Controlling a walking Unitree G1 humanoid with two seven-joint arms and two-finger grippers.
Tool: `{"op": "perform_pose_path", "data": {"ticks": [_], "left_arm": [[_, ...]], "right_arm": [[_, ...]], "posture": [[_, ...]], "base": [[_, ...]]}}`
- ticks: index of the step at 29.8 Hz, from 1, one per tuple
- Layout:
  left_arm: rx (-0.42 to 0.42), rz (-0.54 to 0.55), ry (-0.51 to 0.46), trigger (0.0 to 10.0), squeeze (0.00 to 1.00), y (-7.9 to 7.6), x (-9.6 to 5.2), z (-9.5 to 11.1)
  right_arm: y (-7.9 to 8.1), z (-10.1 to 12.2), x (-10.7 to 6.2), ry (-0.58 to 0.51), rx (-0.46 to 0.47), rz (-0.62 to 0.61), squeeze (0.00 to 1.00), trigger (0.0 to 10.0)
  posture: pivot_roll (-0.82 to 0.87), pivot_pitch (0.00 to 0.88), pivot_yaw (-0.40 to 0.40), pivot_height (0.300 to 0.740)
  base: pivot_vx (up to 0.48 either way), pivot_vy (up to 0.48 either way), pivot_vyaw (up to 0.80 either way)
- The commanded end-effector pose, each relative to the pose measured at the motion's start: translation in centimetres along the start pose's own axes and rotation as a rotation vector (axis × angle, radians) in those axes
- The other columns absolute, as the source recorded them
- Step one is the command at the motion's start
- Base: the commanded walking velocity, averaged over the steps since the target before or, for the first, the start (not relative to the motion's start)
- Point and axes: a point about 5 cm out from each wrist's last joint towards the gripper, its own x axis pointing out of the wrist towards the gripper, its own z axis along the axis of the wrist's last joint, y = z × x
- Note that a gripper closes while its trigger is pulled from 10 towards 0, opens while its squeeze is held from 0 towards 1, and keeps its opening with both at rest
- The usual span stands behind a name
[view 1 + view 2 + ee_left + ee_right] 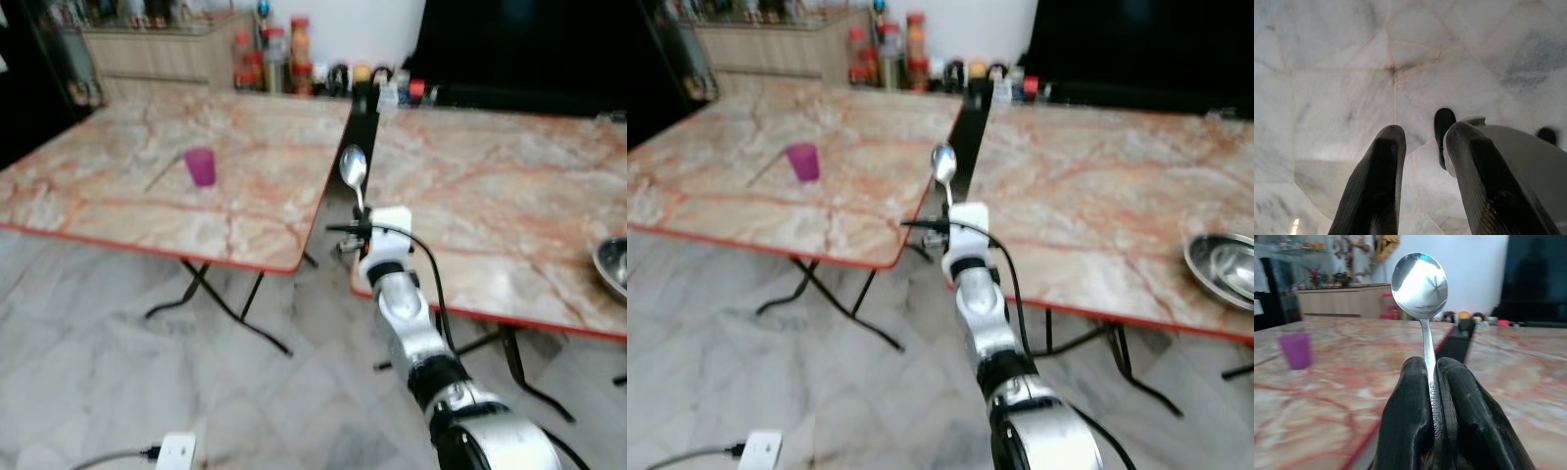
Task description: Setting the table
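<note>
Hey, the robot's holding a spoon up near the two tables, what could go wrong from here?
The right tool pinches the spoon only low on its thin handle, bowl standing high, so it may pivot or slip during the carry.

The spoon sits over the dark gap between the two marble tables; released there, it would likely fall to the floor.

A purple cup stands on the left table; a wide reach that way might tip it.

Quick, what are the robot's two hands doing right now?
Left gripper: open, holding nothing, above the floor.
Right gripper: shut on the spoon, bowl up.
</note>
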Motion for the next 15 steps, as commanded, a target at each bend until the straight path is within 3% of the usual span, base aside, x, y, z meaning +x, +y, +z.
{"op": "perform_pose_path", "data": {"ticks": [1, 5, 12, 15], "left_arm": [[0.022, -0.021, 0.006, 10.0, 0.0, -0.74, 0.07, 0.04], [0.028, -0.026, 0.003, 10.0, 0.0, -0.81, 0.07, 0.07], [0.021, -0.022, -0.01, 10.0, 0.0, -0.73, 0.11, 0.37], [0.014, -0.021, -0.015, 10.0, 0.0, -0.74, 0.12, 0.49]], "right_arm": [[-1.13, 0.28, 0.18, -0.006, -0.006, -0.033, 0.0, 10.0], [-1.39, 0.29, 0.21, -0.005, 0.003, -0.041, 0.0, 10.0], [-1.77, 0.35, 0.4, 0.009, 0.042, -0.071, 0.0, 10.0], [-1.88, 0.3, 0.39, 0.013, 0.041, -0.074, 0.0, 10.0]], "posture": [[0.02, 0.0, 0.001, 0.74], [0.02, 0.0, 0.0, 0.74], [0.02, 0.0, -0.001, 0.74], [0.03, 0.0, -0.004, 0.74]], "base": [[0.368, -0.296, 0.0], [0.251, -0.406, 0.0], [0.0, -0.462, 0.0], [0.0, -0.48, -0.67]]}}
